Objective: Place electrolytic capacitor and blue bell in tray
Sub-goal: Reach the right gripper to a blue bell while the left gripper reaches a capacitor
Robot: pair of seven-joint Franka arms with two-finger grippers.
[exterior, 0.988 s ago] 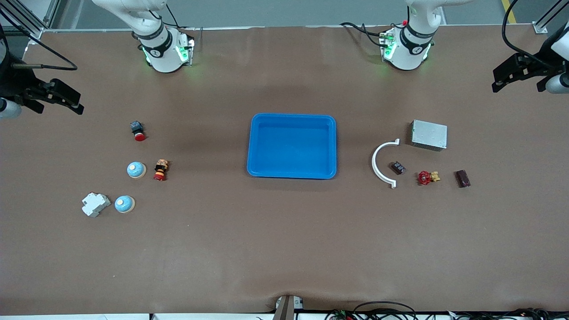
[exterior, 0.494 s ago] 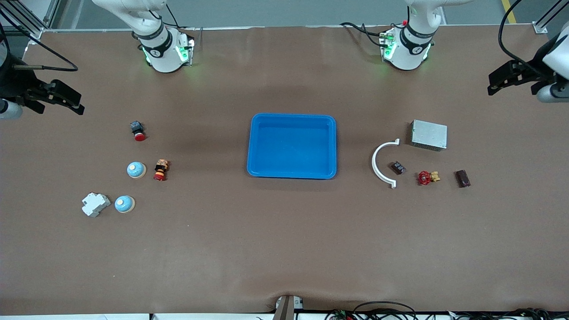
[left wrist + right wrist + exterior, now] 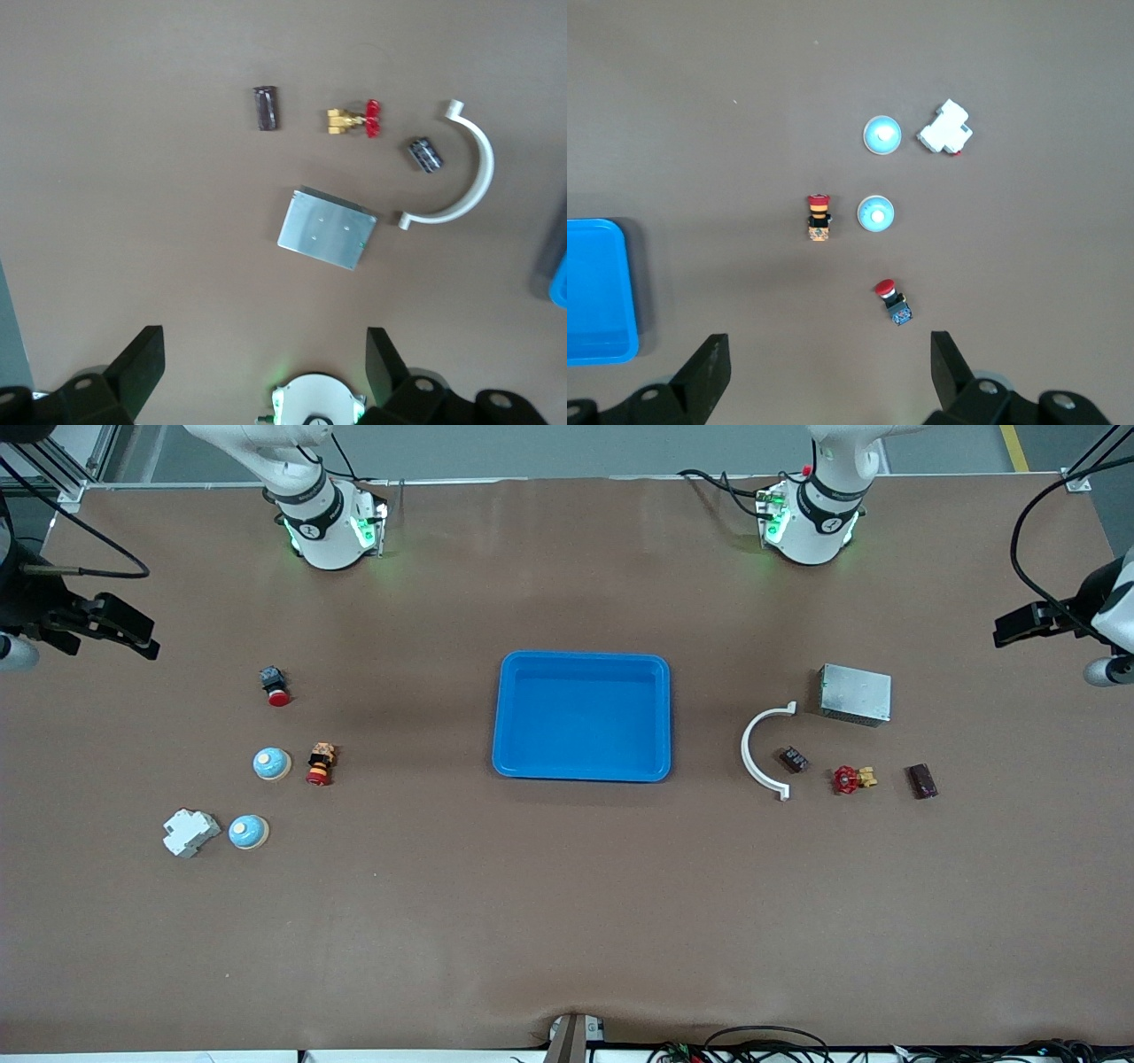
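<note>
Awaiting pickup: the tray (image 3: 582, 716), bright blue and bare inside, sits mid-table. Two blue bells lie toward the right arm's end, one (image 3: 272, 763) beside a red-and-orange part (image 3: 320, 763), the other (image 3: 248, 832) nearer the front camera, touching or just beside a white block (image 3: 190, 832). The electrolytic capacitor (image 3: 793, 759), a small dark cylinder, rests inside the white arc (image 3: 764, 750) toward the left arm's end; a grey metal box (image 3: 854, 693) sits near it. Left gripper (image 3: 264, 372) and right gripper (image 3: 831, 372) both hang high over their table ends, fingers spread, empty. Advice: descend straight over the capacitor, jaws across its body, clearing the arc.
</note>
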